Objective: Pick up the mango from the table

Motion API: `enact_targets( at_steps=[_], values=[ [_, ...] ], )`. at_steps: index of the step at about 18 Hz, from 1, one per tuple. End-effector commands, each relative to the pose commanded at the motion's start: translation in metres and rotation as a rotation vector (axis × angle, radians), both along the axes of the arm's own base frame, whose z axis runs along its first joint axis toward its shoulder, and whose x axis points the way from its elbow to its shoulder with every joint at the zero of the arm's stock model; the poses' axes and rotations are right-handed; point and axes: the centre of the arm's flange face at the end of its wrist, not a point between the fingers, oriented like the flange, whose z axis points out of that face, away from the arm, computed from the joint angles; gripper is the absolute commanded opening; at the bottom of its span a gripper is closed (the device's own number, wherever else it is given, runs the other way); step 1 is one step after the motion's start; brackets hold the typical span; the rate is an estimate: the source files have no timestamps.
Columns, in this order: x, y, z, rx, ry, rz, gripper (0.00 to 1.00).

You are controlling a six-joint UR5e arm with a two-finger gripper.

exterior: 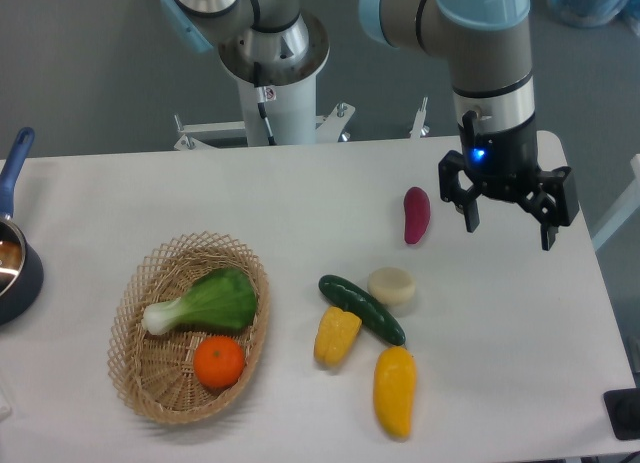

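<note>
The mango (394,391) is a smooth elongated yellow-orange fruit lying on the white table (300,193) near the front edge, right of centre. A shorter bumpy yellow corn cob (336,335) lies just to its upper left. My gripper (509,225) hangs over the table's right side, well behind and to the right of the mango. Its two dark fingers are spread apart and hold nothing.
A green cucumber (362,308) and a pale round piece (391,285) lie between the corn and the gripper. A purple sweet potato (416,214) lies left of the gripper. A wicker basket (140,363) holds a bok choy (205,301) and an orange (219,362). A pot (12,268) stands at the left edge.
</note>
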Motion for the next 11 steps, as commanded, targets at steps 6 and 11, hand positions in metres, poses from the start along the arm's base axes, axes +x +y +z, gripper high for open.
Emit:
enact_targets(
  at_steps=[6, 11],
  values=[
    [0.002, 0.003, 0.0, -0.004, 0.009, 0.004, 1.0],
    [0.004, 0.005, -0.017, -0.002, -0.022, 0.016, 1.0]
  ],
)
